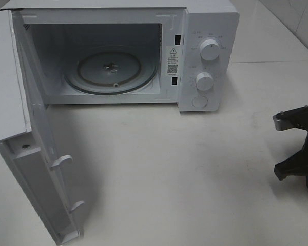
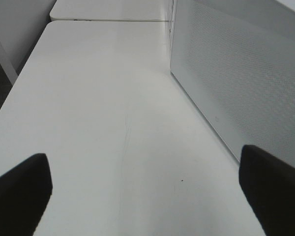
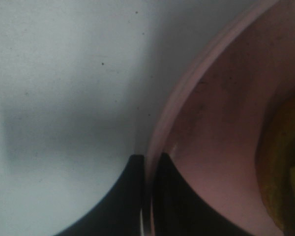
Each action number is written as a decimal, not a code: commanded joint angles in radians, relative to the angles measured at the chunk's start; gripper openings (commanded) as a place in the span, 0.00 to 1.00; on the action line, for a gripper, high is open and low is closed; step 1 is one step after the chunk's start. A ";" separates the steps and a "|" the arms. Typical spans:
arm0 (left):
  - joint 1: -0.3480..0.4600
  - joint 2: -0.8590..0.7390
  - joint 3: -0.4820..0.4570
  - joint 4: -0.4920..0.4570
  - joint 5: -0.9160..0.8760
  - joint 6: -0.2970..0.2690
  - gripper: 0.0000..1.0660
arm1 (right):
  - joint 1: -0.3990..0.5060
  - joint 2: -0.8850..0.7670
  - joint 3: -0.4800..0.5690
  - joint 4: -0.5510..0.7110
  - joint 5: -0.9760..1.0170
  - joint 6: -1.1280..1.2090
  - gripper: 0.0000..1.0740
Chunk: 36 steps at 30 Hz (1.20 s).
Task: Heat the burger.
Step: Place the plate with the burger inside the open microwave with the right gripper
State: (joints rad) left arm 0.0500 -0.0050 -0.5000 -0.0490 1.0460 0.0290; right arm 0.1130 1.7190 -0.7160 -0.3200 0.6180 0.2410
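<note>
Only a golden-brown edge of the burger (image 3: 281,162) shows, at the rim of the right wrist view, resting on a round pink plate (image 3: 221,113). My right gripper (image 3: 148,160) is shut on the plate's rim, one dark finger on each side of it. In the high view only a black part of the right arm (image 1: 299,148) shows at the right edge; burger and plate are out of that view. My left gripper (image 2: 142,155) stands open over the bare white table (image 2: 113,108), nothing between its fingers.
A white microwave (image 1: 208,31) stands at the back, its door (image 1: 20,133) swung wide toward the front left. The glass turntable (image 1: 110,69) inside carries nothing. A perforated white panel of the microwave (image 2: 236,83) stands close beside the left gripper.
</note>
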 commanded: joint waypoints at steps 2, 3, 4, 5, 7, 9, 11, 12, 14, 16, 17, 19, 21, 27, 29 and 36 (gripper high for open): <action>-0.003 -0.019 0.002 -0.002 -0.007 -0.003 0.92 | -0.005 -0.038 -0.001 -0.036 0.038 0.044 0.00; -0.003 -0.019 0.002 -0.002 -0.007 -0.003 0.92 | -0.005 -0.057 -0.001 -0.047 0.052 0.052 0.00; -0.003 -0.019 0.002 -0.002 -0.007 -0.003 0.92 | -0.005 -0.057 -0.001 -0.047 0.052 0.052 0.00; -0.003 -0.019 0.002 -0.002 -0.007 -0.003 0.92 | -0.005 -0.065 -0.001 -0.051 0.057 0.054 0.00; -0.003 -0.019 0.002 -0.002 -0.007 -0.003 0.92 | 0.003 -0.076 -0.001 -0.071 0.077 0.078 0.00; -0.003 -0.019 0.002 -0.002 -0.007 -0.003 0.92 | 0.029 -0.084 -0.001 -0.137 0.106 0.135 0.00; -0.003 -0.019 0.002 -0.002 -0.007 -0.003 0.92 | 0.054 -0.088 -0.001 -0.186 0.125 0.185 0.00; -0.003 -0.019 0.002 -0.002 -0.007 -0.003 0.92 | 0.054 -0.088 -0.001 -0.186 0.125 0.185 0.00; -0.003 -0.019 0.002 -0.002 -0.007 -0.003 0.92 | 0.089 -0.094 -0.001 -0.235 0.153 0.233 0.00; -0.003 -0.019 0.002 -0.002 -0.007 -0.003 0.92 | 0.107 -0.102 -0.001 -0.245 0.170 0.238 0.00; -0.003 -0.019 0.002 -0.002 -0.007 -0.003 0.92 | 0.115 -0.104 -0.001 -0.247 0.179 0.238 0.00; -0.003 -0.019 0.002 -0.002 -0.007 -0.003 0.92 | 0.133 -0.115 -0.001 -0.248 0.193 0.238 0.00; -0.003 -0.019 0.002 -0.002 -0.007 -0.003 0.92 | 0.142 -0.121 -0.001 -0.248 0.202 0.238 0.00; -0.003 -0.019 0.002 -0.002 -0.007 -0.003 0.92 | 0.197 -0.160 0.003 -0.248 0.250 0.234 0.00; -0.003 -0.019 0.002 -0.002 -0.007 -0.003 0.92 | 0.206 -0.167 0.004 -0.247 0.253 0.234 0.00; -0.003 -0.019 0.002 -0.002 -0.007 -0.003 0.92 | 0.295 -0.210 0.004 -0.247 0.314 0.217 0.00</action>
State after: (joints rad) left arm 0.0500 -0.0050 -0.5000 -0.0490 1.0460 0.0290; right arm 0.3770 1.5290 -0.7150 -0.5230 0.8720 0.4670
